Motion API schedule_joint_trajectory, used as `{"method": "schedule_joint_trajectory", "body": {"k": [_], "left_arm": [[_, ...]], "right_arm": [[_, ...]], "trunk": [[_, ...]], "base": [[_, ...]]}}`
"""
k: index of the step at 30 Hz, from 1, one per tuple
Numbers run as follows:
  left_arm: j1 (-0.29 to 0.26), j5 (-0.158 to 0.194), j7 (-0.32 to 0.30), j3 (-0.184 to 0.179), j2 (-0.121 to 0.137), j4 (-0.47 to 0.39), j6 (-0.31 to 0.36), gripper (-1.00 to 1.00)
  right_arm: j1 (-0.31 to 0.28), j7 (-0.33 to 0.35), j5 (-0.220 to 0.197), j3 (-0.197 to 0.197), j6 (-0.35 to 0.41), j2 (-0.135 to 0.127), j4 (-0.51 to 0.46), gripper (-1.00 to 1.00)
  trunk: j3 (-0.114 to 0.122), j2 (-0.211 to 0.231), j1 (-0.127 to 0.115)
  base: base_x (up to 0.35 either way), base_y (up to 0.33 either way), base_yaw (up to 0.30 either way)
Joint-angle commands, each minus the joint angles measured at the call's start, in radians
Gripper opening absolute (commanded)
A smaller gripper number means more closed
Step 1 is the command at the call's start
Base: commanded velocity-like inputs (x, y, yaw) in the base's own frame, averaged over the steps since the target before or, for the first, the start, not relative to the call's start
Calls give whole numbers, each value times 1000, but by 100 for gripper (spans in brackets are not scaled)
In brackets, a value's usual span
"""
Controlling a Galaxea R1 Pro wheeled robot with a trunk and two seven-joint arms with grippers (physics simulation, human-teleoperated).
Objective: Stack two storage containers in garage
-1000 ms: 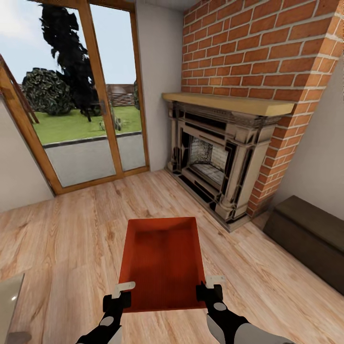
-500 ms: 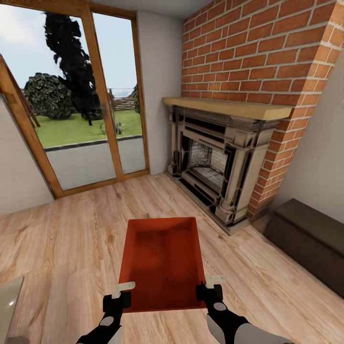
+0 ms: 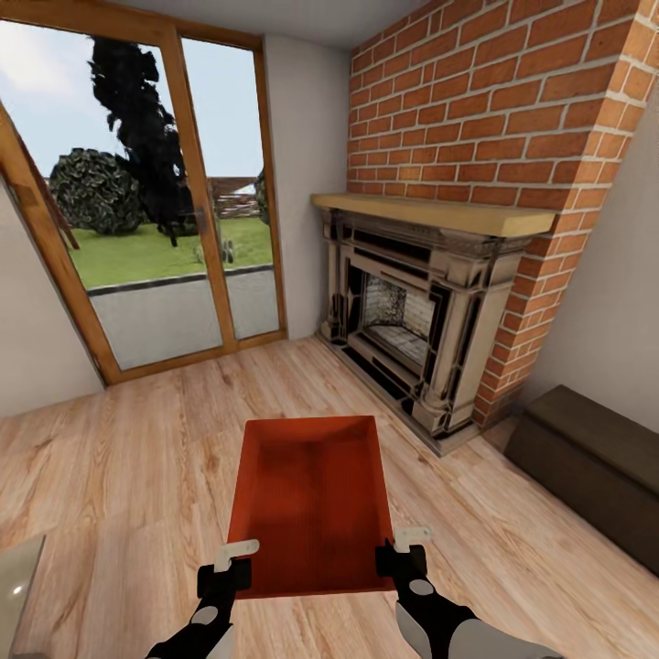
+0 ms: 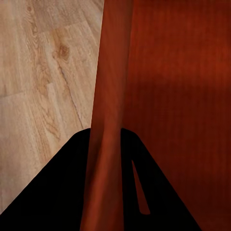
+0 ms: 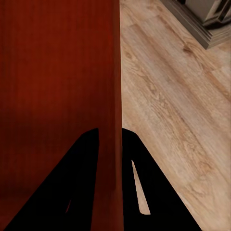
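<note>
I hold one orange-red open-topped storage container (image 3: 311,499) low in front of me, above the living room's light wood planks (image 3: 119,467). My left gripper (image 3: 236,560) is shut on its left side wall near the close corner. My right gripper (image 3: 403,549) is shut on its right side wall. In the left wrist view the red container wall (image 4: 110,96) runs between the dark fingers of the left gripper (image 4: 108,139). The right wrist view shows the container wall (image 5: 113,72) clamped the same way by the right gripper (image 5: 110,137). The garage and its floor are out of view.
A red brick fireplace (image 3: 412,311) with a wooden mantel stands ahead on the right. Wood-framed glass doors (image 3: 174,210) are ahead on the left. A low dark cabinet (image 3: 595,458) sits against the right wall. A glass table corner (image 3: 14,577) shows at the bottom left.
The whole picture has shifted: the doors and fireplace sit slightly differently and the glass table corner has slid lower, so the camera moved. The container and both grippers keep their place in view.
</note>
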Motion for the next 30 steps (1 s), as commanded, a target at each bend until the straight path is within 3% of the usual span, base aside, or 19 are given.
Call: {"method": "schedule_joint_trajectory", "body": {"k": [1,9,30], "left_arm": [[-2,-19,2,26,-2,-7,2,-100],[-2,-19,1,26,-2,-6,2,-100],[-2,-19,2,26,-2,-6,2,-100]], "right_arm": [[0,4,-13,-7,-1,0,2,-100],[0,4,-13,-7,-1,0,2,-100],[0,4,-13,-7,-1,0,2,-100]], "trunk": [[-1,-1,0],[9,20,-11],[9,20,-11]], "base": [[0,0,0],[0,0,0],[0,0,0]]}}
